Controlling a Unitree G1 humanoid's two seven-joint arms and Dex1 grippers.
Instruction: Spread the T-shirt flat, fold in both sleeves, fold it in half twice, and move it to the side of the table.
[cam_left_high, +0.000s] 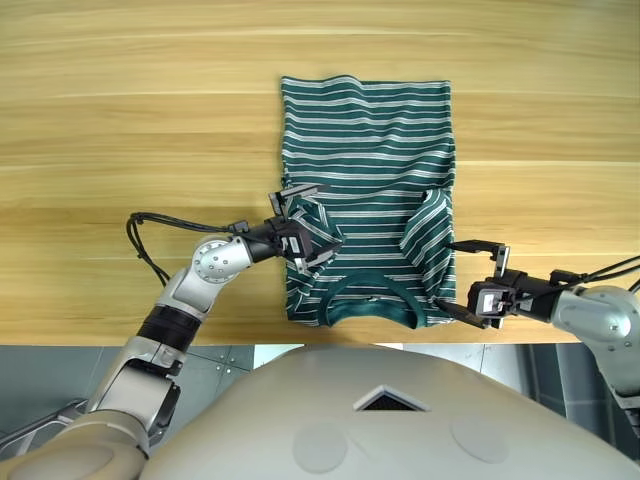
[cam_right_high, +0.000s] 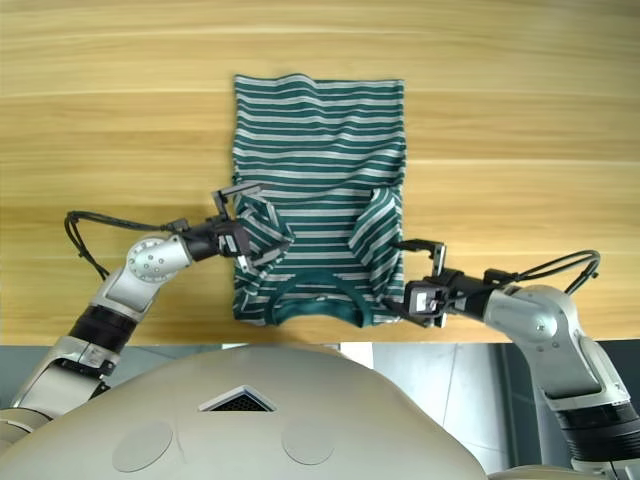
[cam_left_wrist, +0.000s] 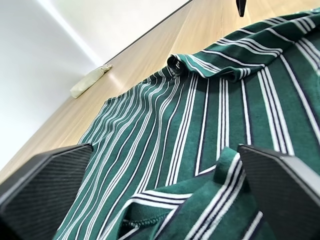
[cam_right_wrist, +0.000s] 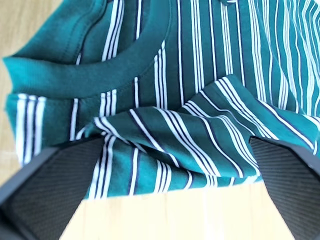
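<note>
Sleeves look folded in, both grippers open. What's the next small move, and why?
Likely bring the left gripper to the near-left corner of the T-shirt, by the collar. The left sleeve and right sleeve already lie folded in. The right gripper sits open at the near-right shoulder edge, but the left hovers open over its sleeve, too far in for an even half fold.

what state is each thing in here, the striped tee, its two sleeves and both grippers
green and white striped cotton T-shirt: spread flat on the light wooden table, collar nearest the robot, not yet folded in half
left sleeve: folded in over the body
right sleeve: folded in over the body
left gripper: open, over the left sleeve
right gripper: open, at the shirt's right edge by the shoulder
</note>
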